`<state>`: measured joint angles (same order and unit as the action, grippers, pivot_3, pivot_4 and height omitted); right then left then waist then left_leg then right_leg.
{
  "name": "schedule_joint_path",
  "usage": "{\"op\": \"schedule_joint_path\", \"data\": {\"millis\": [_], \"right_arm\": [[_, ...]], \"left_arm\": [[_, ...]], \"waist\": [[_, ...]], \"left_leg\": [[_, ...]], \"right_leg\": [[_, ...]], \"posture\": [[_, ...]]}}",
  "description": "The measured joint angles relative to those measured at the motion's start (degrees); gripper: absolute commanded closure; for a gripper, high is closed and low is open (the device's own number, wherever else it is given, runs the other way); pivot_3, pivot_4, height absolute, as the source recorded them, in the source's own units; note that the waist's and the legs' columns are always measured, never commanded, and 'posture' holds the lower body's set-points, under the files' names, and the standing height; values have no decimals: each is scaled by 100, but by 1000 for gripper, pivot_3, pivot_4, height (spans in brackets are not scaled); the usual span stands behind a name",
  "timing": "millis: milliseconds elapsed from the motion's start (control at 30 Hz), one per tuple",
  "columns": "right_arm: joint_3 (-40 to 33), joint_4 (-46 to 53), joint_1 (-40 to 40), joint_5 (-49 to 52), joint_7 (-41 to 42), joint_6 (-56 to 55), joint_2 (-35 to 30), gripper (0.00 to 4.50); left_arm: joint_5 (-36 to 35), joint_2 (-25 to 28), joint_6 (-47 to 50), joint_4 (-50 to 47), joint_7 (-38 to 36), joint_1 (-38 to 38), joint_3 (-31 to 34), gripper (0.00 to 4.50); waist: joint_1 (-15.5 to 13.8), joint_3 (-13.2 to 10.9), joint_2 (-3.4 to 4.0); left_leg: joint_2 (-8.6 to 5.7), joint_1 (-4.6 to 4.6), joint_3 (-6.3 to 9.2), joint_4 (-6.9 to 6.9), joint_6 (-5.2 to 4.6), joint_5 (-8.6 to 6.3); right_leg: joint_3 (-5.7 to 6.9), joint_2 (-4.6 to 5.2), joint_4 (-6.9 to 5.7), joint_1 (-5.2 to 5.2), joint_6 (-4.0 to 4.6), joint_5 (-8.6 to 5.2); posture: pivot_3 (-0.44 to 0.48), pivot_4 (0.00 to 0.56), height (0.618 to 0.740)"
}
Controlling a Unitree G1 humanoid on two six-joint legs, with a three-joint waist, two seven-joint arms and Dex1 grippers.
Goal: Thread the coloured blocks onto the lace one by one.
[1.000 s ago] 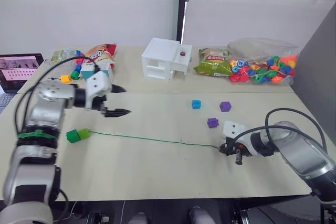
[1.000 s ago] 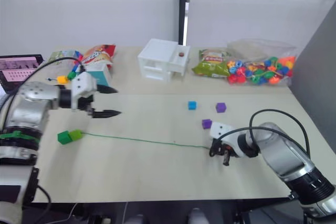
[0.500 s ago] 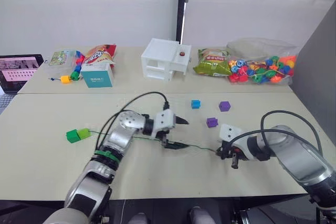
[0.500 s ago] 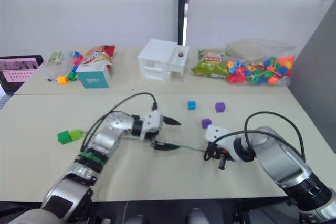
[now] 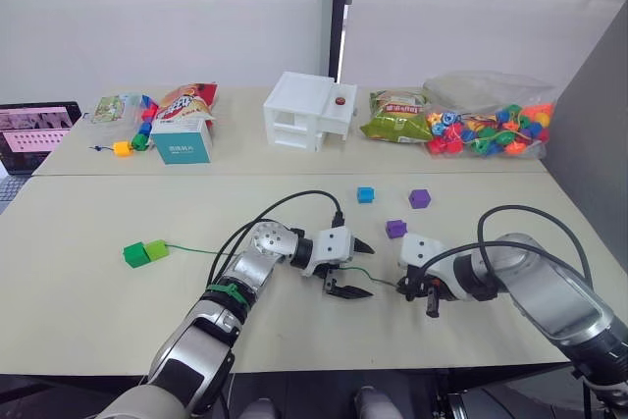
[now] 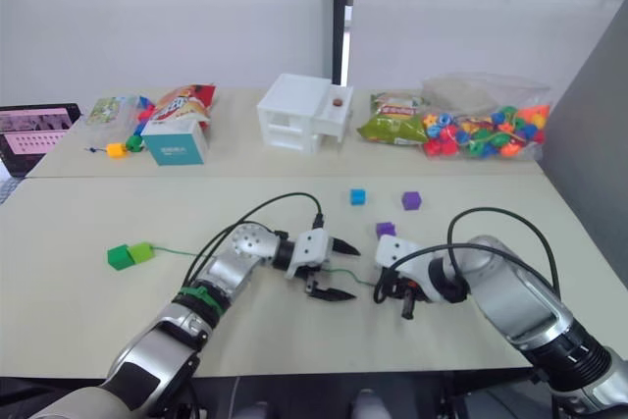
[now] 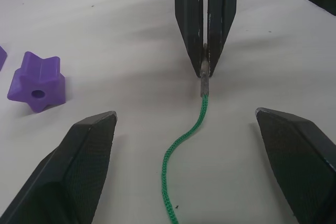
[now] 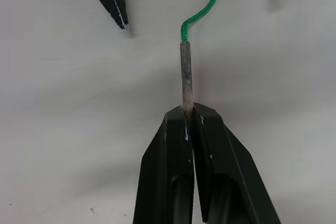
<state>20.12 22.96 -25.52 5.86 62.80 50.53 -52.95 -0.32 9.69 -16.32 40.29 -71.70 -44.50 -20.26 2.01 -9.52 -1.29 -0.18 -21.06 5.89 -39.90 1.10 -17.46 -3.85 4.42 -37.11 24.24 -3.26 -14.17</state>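
The lace (image 5: 257,256) lay across the table (image 5: 98,311), two blocks (image 5: 144,252) at its left end, three blocks (image 5: 396,229) behind its right end.

No lettering on the packets or boxes can be read.

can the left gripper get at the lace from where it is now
Probably yes. The left gripper is open, its fingers standing either side of the lace on bare table, nothing between. The right gripper pinches only the stiff tip, leaving the cord free.
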Motion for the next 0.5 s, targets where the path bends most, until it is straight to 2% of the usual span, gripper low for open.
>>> {"op": "schedule_joint_path", "data": {"millis": [100,433,500], "right_arm": [[8,4,-3,0,6,1,2,4500],[41,-5,-35,-2,23,0,2,4500],[42,-5,-35,-2,23,0,2,4500]], "left_arm": [[-2,-73,38,-93,-124,51,-64,1827],[23,-263,270,-421,-87,318,-228,1827],[26,-266,291,-466,-58,344,-231,2346]], "waist": [[-1,0,0],[-8,0,0],[-10,0,0]], "left_leg": [[0,0,0,0,0,0],[0,1,0,-1,0,0],[0,1,0,-1,0,0]], "right_leg": [[0,0,0,0,0,0],[0,0,-1,-1,0,0],[0,0,-1,-1,0,0]], "posture": [[0,150,740],[0,150,740],[0,150,740]]}}
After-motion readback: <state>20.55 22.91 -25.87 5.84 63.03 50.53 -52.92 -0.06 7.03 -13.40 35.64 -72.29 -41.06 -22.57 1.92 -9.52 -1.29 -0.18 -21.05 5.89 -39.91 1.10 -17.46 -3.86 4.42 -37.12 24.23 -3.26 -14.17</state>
